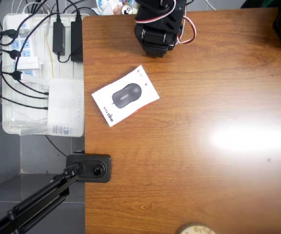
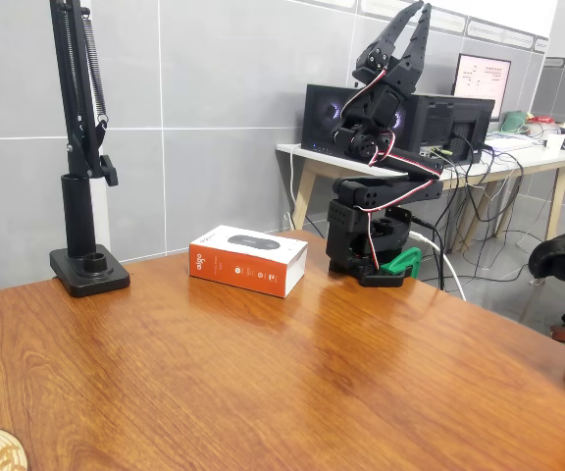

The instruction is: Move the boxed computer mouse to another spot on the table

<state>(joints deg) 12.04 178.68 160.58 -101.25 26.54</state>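
The end effector (image 2: 412,14) is raised, pointing upward, fingers slightly apart and empty. The boxed computer mouse (image 2: 249,259) lies flat on the desk (image 2: 292,373), well below it.

The boxed computer mouse (image 1: 125,95), white-topped with an orange-red side, lies flat on the table (image 1: 204,185).

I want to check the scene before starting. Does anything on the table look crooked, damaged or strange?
Only one small thing: the mouse box lies flat but at an angle to the table edges. It looks undamaged. The gripper is raised above the arm's base, fingers slightly apart.
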